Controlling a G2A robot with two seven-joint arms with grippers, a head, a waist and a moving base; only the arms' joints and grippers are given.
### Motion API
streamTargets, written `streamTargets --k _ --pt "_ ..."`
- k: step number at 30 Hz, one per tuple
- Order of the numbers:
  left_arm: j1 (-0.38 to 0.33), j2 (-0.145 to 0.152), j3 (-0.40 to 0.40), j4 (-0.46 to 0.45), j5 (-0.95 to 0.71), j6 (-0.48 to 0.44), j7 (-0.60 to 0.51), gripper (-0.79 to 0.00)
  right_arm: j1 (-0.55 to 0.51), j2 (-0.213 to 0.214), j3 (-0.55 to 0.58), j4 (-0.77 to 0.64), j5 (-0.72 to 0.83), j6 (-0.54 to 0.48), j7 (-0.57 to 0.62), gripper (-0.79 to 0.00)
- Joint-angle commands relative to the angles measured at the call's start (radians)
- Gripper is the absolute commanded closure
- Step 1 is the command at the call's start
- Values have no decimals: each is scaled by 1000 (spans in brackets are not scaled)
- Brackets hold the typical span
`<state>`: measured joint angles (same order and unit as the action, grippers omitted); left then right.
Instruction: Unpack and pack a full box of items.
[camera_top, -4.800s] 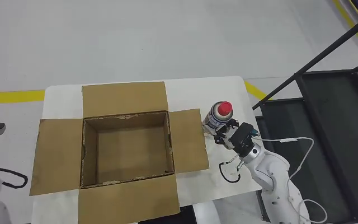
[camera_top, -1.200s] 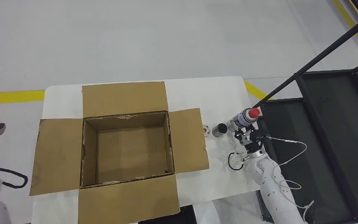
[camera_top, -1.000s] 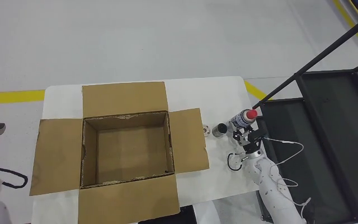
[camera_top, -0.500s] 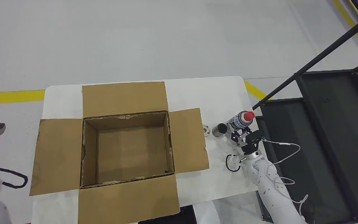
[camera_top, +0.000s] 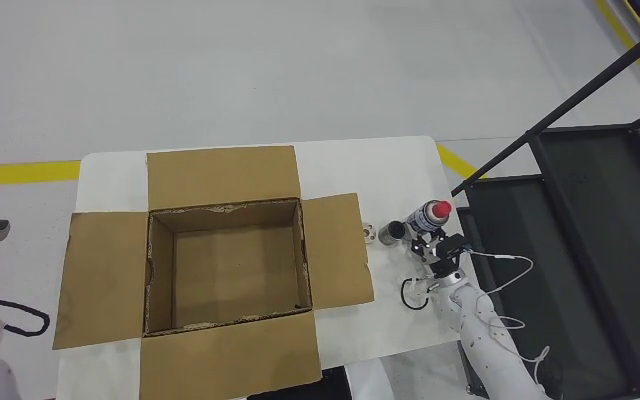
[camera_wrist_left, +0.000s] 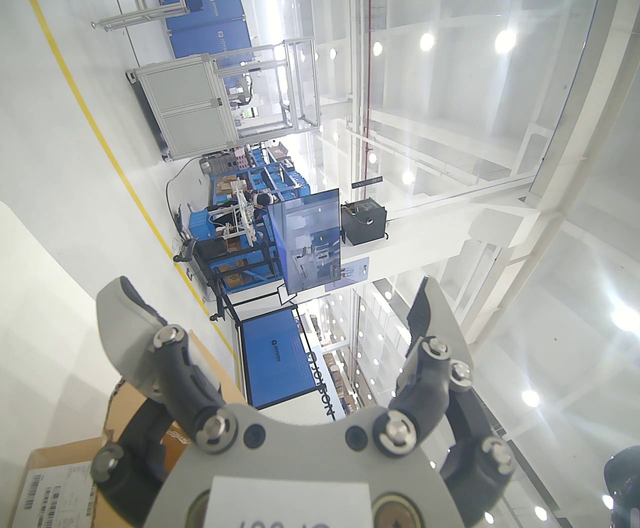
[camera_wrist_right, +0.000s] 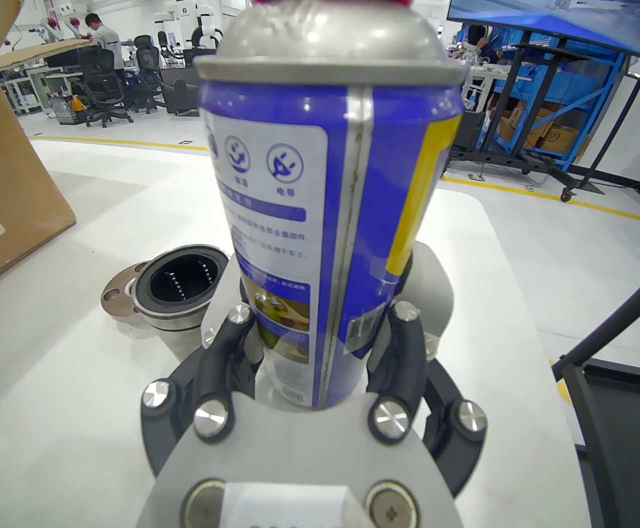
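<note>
A blue and silver spray can (camera_top: 428, 215) with a red cap stands upright near the white table's (camera_top: 400, 165) right edge. My right gripper (camera_top: 432, 240) is shut on its lower body; in the right wrist view the fingers (camera_wrist_right: 400, 325) press both sides of the spray can (camera_wrist_right: 320, 200). The open cardboard box (camera_top: 335, 250) lies left of it, nothing visible inside. My left gripper (camera_wrist_left: 270, 295) is open, holds nothing and points up toward the ceiling, with a cardboard flap (camera_wrist_left: 65, 480) below it.
A metal flanged bearing (camera_top: 388, 232) lies on the table just left of the can, also seen as the bearing (camera_wrist_right: 177, 287) in the right wrist view. A dark metal rack (camera_top: 560, 260) stands off the table's right edge.
The right gripper has shifted the can slightly left, closer to the bearing. Several seconds ago it held the can higher, next to the box's right flap.
</note>
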<state>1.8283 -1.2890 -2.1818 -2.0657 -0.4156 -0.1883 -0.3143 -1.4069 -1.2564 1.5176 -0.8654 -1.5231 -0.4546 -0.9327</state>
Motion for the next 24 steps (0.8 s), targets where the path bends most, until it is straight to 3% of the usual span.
streamTargets --k 1,9,13,24 --pt "0 0 0 0 0 0 0 -785 1 1 -3 1 0 0 1 -277" --pt "0 0 0 0 0 0 0 -785 3 5 -13 3 7 7 0 -505" --pt "0 0 0 0 0 0 0 -785 4 7 -17 3 10 7 1 -677" --pt "0 0 0 0 0 0 0 -785 4 13 -26 1 24 7 -1 -782"
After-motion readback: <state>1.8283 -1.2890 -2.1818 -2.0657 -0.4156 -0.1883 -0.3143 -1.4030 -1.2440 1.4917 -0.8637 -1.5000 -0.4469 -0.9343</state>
